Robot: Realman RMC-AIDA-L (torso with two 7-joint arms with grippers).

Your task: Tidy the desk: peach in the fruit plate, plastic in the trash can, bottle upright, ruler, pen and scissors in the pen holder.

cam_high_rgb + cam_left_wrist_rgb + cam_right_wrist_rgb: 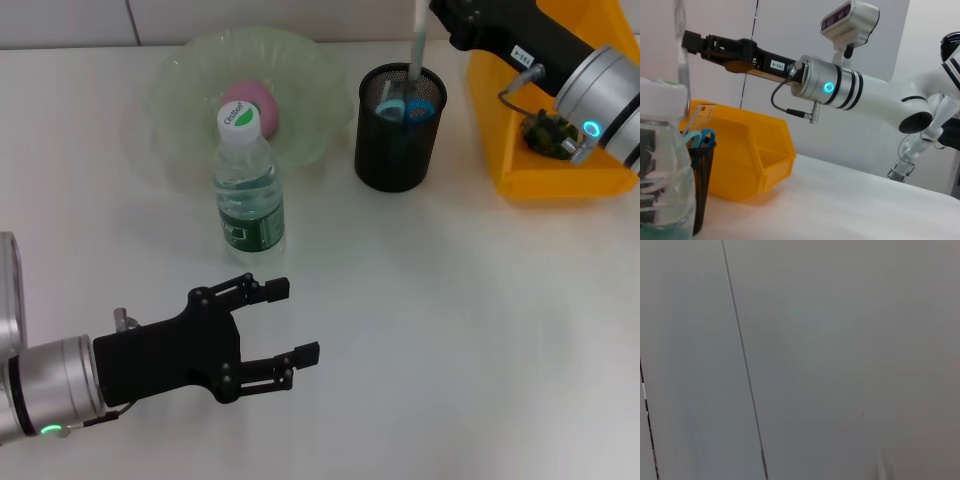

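Note:
A pink peach [262,105] lies in the green glass fruit plate [180,90]. Just in front of the plate, the water bottle [250,195] stands upright. The black mesh pen holder [397,150] holds blue-handled scissors [410,105] and a yellowish ruler [702,112]. A thin white pen [415,45] stands upright with its lower end in the holder. My right gripper [687,42] is opening to let go of the pen's upper part, above the holder. Something dark and crumpled [545,135] lies in the yellow trash can [570,180]. My left gripper [298,320] hovers open and holds nothing, in front of the bottle.
The right forearm reaches across the yellow bin toward the holder. The bottle [660,165] fills the near side of the left wrist view. The right wrist view shows only a plain grey wall.

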